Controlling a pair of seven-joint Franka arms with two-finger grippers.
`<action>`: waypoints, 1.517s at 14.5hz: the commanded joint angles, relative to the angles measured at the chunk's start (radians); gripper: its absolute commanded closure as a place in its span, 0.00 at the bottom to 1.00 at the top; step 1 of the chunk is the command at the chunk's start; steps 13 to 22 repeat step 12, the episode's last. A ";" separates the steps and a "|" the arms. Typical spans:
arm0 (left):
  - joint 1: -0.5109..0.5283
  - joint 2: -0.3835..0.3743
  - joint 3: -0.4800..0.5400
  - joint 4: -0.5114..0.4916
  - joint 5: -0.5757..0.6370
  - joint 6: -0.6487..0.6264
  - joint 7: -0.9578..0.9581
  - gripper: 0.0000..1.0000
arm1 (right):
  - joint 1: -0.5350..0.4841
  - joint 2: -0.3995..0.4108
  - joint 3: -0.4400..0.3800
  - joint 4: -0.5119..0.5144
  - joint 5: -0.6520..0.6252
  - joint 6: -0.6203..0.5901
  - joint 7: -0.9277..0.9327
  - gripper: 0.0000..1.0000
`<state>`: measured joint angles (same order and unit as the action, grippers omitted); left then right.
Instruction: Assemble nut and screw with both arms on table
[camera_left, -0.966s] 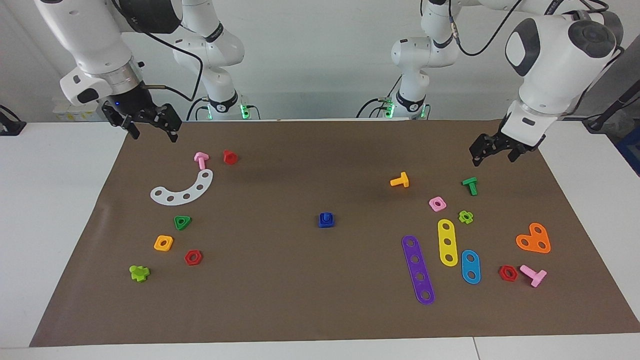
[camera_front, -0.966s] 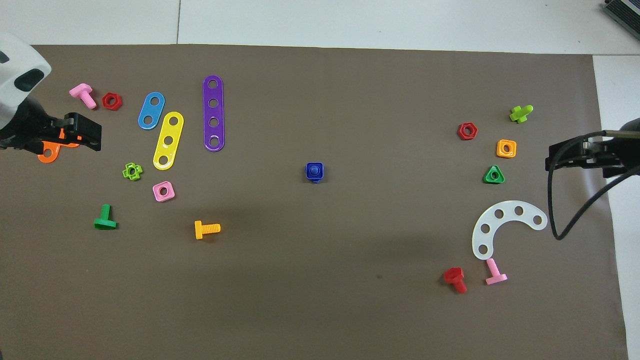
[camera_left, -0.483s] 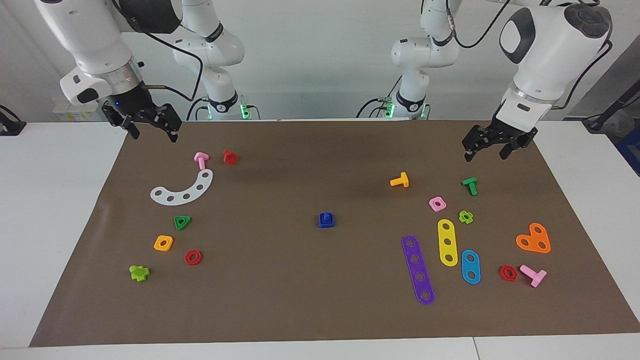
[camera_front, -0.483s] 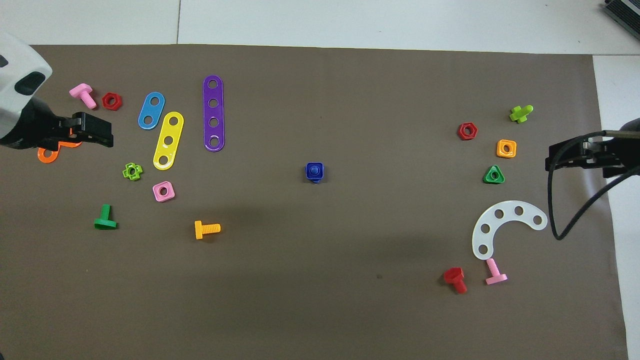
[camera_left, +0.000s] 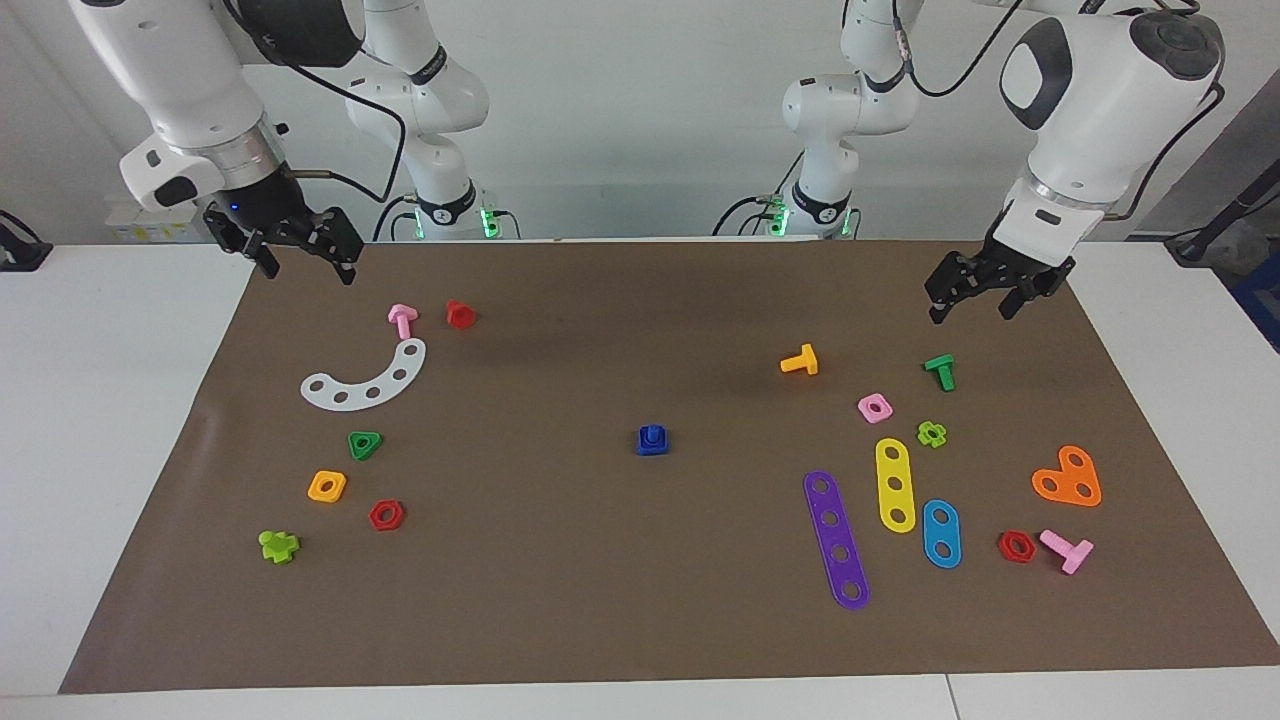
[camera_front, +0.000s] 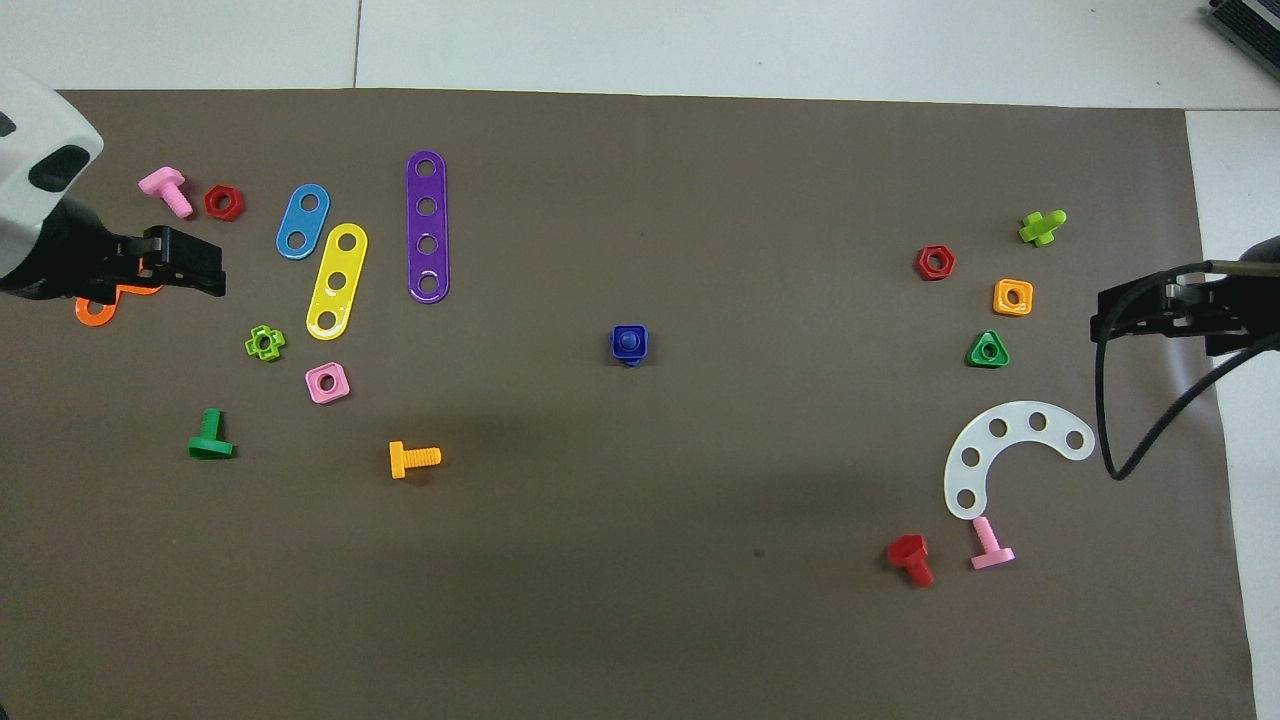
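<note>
The left tool (camera_left: 970, 295) has pulled back, spread and empty like the right tool (camera_left: 297, 247). The nut (camera_left: 652, 441) sits on the screw (camera_front: 629, 343), mid-desk: job looks done.

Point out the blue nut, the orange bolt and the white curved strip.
blue nut (camera_left: 652, 441): facing view, on its square body at mid-mat.
orange bolt (camera_front: 413, 459): overhead view, on its shaft beside the head.
white curved strip (camera_front: 985, 447): overhead view, on the bend between holes.
</note>
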<state>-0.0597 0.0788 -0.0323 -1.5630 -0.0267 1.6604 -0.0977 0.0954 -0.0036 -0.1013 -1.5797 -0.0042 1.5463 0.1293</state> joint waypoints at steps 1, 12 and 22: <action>0.003 -0.022 0.006 -0.025 -0.010 0.001 0.010 0.00 | -0.009 -0.018 0.006 -0.016 0.018 -0.008 -0.019 0.00; 0.004 -0.024 0.006 -0.023 0.053 -0.007 0.010 0.00 | -0.009 -0.018 0.006 -0.016 0.018 -0.008 -0.019 0.00; 0.004 -0.024 0.006 -0.023 0.053 -0.007 0.010 0.00 | -0.009 -0.018 0.006 -0.016 0.018 -0.008 -0.019 0.00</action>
